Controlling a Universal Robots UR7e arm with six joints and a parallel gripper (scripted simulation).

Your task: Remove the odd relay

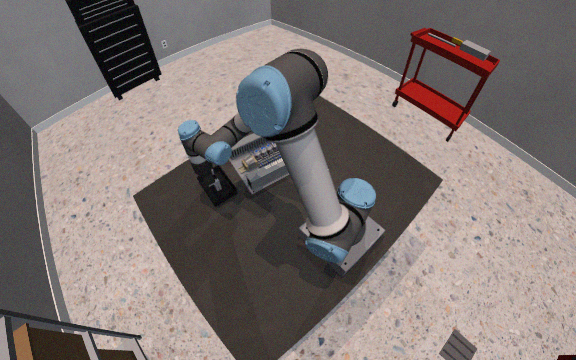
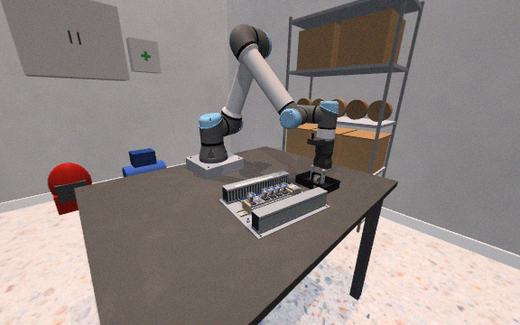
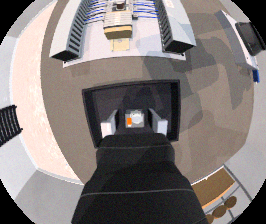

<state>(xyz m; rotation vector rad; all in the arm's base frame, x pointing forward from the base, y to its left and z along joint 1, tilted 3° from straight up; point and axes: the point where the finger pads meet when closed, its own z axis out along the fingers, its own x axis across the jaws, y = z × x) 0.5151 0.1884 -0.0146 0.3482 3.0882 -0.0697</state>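
From where I work, very little can be read. On the wall behind my base hangs a small square sign (image 2: 143, 55) bearing a green cross. Beside it, a larger grey wall cabinet has two short, dark, upright door handles. No letters, brand names or numbers are legible on the relay panel (image 2: 274, 201), the tray (image 2: 318, 181) or the boxes (image 2: 348, 38).
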